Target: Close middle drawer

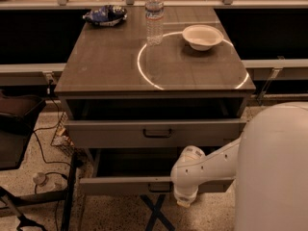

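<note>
The middle drawer (pixel 120 185) is the low flat grey-brown front below the taller top drawer (pixel 110 133). It stands pulled out further than the top drawer, with its dark tray open behind the front. Its small dark handle is visible just left of my gripper. My white arm reaches in from the right, and its end with the gripper (pixel 185 200) hangs right in front of the middle drawer's front, right of centre, at or just before the front. The lowest drawer is out of view.
The top drawer also stands partly open, with a dark bar handle (pixel 158 133). On the tabletop (pixel 110 66) are a water bottle (pixel 154 16), a white bowl (pixel 202 35) and a dark chip bag (pixel 104 15). A dark chair (pixel 14 124) and cables lie at the left.
</note>
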Motion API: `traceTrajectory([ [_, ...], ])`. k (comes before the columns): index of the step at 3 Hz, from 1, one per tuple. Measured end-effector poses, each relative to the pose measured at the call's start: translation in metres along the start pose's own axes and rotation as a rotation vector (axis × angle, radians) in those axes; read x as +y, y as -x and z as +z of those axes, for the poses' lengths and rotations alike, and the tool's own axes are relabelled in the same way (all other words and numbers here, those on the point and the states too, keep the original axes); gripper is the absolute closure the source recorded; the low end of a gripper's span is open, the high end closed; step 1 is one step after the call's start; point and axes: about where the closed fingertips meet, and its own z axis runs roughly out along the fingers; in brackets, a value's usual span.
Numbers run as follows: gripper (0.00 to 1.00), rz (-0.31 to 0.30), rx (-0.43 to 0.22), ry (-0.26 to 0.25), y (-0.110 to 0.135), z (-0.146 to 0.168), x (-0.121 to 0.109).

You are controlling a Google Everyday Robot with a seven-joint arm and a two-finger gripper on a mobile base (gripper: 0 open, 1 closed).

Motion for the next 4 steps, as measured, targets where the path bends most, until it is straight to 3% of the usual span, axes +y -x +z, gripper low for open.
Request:
traceTrajectory([
  [2, 1.00, 0.012, -0.031, -0.014, 0.016, 0.022, -0.024],
  [4, 1.00, -0.005, -0.031, -0.104, 0.023, 0.035, -0.066],
])
